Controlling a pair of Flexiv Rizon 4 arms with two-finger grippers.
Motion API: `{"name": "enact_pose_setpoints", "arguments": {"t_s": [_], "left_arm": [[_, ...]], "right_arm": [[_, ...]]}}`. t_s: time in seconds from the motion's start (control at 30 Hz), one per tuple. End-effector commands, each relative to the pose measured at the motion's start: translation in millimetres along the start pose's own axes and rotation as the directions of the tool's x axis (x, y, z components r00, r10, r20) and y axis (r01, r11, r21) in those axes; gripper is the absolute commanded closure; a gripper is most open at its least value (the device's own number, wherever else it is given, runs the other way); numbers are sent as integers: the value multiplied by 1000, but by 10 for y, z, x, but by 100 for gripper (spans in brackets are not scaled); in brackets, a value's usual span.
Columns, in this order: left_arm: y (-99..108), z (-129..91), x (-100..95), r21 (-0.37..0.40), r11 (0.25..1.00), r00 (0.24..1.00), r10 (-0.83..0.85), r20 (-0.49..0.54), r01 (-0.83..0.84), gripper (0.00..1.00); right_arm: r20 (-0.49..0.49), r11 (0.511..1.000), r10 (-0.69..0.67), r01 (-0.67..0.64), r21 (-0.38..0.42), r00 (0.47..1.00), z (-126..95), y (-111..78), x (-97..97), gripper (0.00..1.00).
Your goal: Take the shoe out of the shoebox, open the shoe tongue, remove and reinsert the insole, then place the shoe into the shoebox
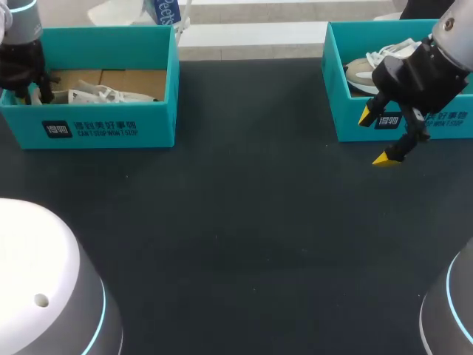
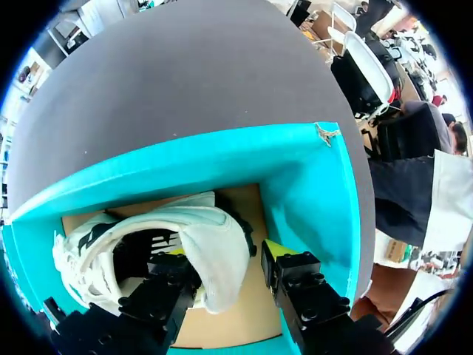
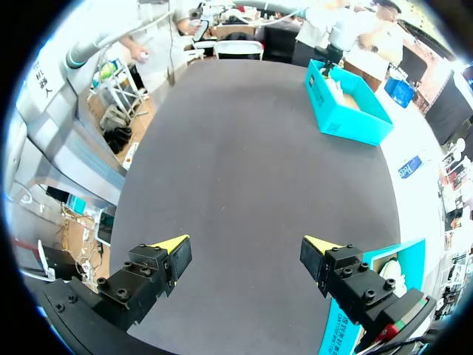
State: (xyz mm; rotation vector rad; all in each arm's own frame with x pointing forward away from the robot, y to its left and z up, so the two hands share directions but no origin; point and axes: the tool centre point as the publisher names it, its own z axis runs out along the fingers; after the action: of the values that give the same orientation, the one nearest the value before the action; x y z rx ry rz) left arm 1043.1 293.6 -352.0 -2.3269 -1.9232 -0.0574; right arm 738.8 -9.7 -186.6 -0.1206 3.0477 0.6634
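- Matte black flat table carries two teal cardboard shoeboxes, one at each side.
- White fabric shoe with black lining lies in the left shoebox on its brown cardboard floor.
- My left gripper: jaws apart, straddling the shoe's heel wall.
- My right gripper: jaws wide apart over bare table, just before the right shoebox.

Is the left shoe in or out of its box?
In: the white shoe lies inside the teal shoebox, on its cardboard floor.
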Motion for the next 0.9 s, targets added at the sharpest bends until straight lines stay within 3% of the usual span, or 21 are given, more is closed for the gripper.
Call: {"name": "enact_pose_setpoints", "arguments": {"t_s": [0.03, 0.17, 0.43, 0.6, 0.9], "left_arm": [[7, -77, 28, 2, 1000, 1000, 1, 20, -1, 48], [-3, -202, 25, -15, 1000, 999, 17, 50, -16, 33], [-7, -442, -27, -47, 998, 994, 52, 93, -47, 23], [-20, -627, -90, -58, 997, 990, 60, 125, -53, 25], [-116, -1174, -24, -65, 998, 975, 24, 221, -10, 27]], "right_arm": [[-1, 1000, 0, 0, 3, 1000, 9, 3, -9, 0], [-1, 1000, 0, 0, 3, 1000, 9, 3, -9, 0], [-1, 1000, 0, 0, 3, 1000, 9, 3, -9, 0], [-1, 1000, 0, 0, 3, 1000, 9, 3, -9, 0], [-1, 1000, 0, 0, 3, 1000, 9, 3, -9, 0]]}}
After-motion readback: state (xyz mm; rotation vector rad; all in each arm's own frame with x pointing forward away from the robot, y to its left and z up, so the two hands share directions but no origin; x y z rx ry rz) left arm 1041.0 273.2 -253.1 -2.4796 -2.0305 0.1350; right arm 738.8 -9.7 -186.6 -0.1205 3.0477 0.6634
